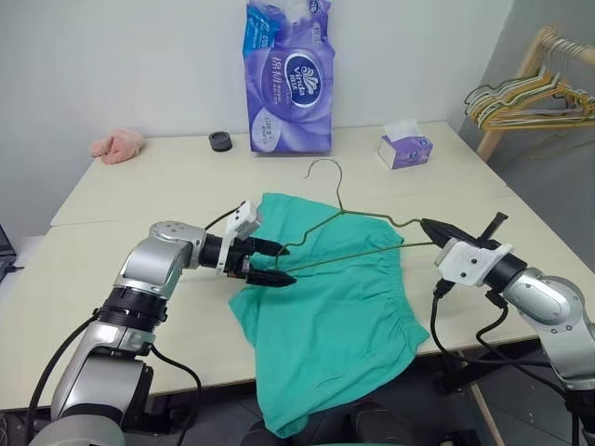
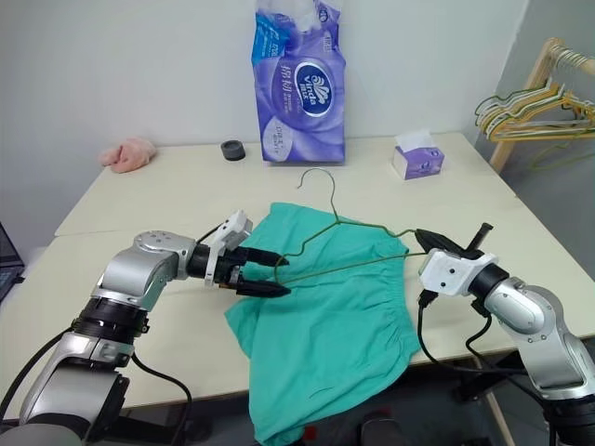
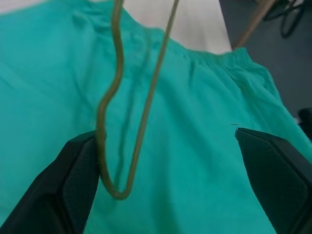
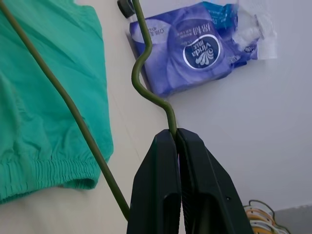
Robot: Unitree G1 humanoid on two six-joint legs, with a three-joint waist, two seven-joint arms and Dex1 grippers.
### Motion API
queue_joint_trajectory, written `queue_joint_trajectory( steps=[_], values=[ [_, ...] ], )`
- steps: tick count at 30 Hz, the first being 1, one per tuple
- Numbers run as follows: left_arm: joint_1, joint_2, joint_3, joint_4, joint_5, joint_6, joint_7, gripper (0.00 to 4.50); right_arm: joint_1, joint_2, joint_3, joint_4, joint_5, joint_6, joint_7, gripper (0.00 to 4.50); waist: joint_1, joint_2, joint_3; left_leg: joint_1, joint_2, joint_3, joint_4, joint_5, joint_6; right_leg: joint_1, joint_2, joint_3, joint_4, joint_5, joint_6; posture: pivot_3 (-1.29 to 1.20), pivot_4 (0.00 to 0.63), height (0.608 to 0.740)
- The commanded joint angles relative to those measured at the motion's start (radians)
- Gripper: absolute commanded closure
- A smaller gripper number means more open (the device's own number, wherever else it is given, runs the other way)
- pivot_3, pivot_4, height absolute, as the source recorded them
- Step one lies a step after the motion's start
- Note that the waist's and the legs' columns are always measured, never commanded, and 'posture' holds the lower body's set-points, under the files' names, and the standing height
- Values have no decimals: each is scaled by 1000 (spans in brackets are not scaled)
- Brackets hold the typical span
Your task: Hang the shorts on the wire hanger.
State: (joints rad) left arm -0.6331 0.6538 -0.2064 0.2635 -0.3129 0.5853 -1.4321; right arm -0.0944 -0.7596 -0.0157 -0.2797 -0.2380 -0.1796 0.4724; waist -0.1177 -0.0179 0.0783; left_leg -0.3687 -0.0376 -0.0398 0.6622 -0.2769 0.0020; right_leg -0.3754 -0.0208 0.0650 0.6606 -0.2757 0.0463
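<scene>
The teal-green shorts point(image 1: 335, 307) lie flat on the table point(image 1: 139, 195), one end drooping over its front edge. The thin olive wire hanger point(image 1: 358, 256) hovers just above them, hook pointing toward the far side. My right gripper point(image 1: 429, 226) is shut on the hanger's right corner; the right wrist view shows the wire pinched between its fingertips point(image 4: 168, 139). My left gripper point(image 1: 286, 263) stands open at the hanger's left corner. In the left wrist view that bent corner point(image 3: 105, 107) sits between the fingers, close against one finger point(image 3: 78, 170).
A tall purple tissue pack point(image 1: 288, 79), a small tissue box point(image 1: 406, 149), a black round object point(image 1: 220, 140) and a pink cloth lump point(image 1: 118, 145) line the table's far side. A wooden rack with several coloured hangers point(image 1: 530, 98) stands at the right.
</scene>
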Motion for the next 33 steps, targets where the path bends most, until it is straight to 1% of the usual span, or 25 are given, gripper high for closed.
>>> queue_joint_trajectory(
  steps=[1,4,7,9,11,14,20,24,29,32,33],
  values=[
    [-4,3,-1,-37,-2,-10,0,0,-31,12,-23,-22,0,-28,-15,4448,2,0,0,0,0,0,0,0,0,0,0,0,0,0,0,-187,54,740],
    [-1,-8,-2,-45,-11,-4,4,0,-35,25,-30,-22,9,-39,-15,4448,3,0,0,0,0,0,1,0,0,0,0,0,0,0,0,-185,54,740],
    [9,-15,1,-54,-20,10,8,564,-39,36,-39,-27,19,-48,-17,4500,3,0,0,0,0,0,0,0,0,0,0,0,0,0,0,-186,55,740],
    [15,-17,1,-60,-21,13,9,1209,-41,41,-43,-28,22,-52,-15,4500,3,0,0,0,0,0,0,0,0,0,0,0,0,0,0,-188,56,740],
    [24,-18,3,-71,-27,24,4,1687,-41,46,-47,-31,29,-53,-17,4500,2,0,0,0,0,0,0,0,0,0,0,0,0,0,-1,-188,56,740],
    [35,-16,2,-89,-30,31,-2,2678,-42,57,-52,-35,44,-61,-18,4500,2,0,0,0,0,0,0,0,0,0,0,0,1,0,-1,-188,57,740],
    [53,-16,-3,-148,-52,64,-5,4451,-47,74,-51,-44,74,-58,1,4500,2,0,0,1,0,0,1,0,0,1,0,0,1,0,-1,-185,58,740],
    [57,-21,2,-166,-63,78,5,4451,-38,63,-39,-48,73,-93,23,4500,2,0,0,1,0,0,0,0,0,1,0,0,2,0,-1,-185,58,740],
    [61,-22,1,-172,-64,80,12,4451,-34,42,-36,-45,27,-146,19,4500,2,0,0,1,0,0,1,0,0,1,0,0,2,0,0,-184,60,740],
    [65,-24,-4,-167,-57,69,17,4500,-25,19,-35,-34,10,-194,32,3779,3,0,0,1,0,0,1,0,0,1,0,0,2,0,0,-184,60,740],
    [67,-25,-6,-166,-53,64,19,4500,-20,13,-34,-31,10,-206,38,3468,3,0,0,1,0,0,0,0,0,1,0,0,1,0,0,-184,60,740]
  ],
)
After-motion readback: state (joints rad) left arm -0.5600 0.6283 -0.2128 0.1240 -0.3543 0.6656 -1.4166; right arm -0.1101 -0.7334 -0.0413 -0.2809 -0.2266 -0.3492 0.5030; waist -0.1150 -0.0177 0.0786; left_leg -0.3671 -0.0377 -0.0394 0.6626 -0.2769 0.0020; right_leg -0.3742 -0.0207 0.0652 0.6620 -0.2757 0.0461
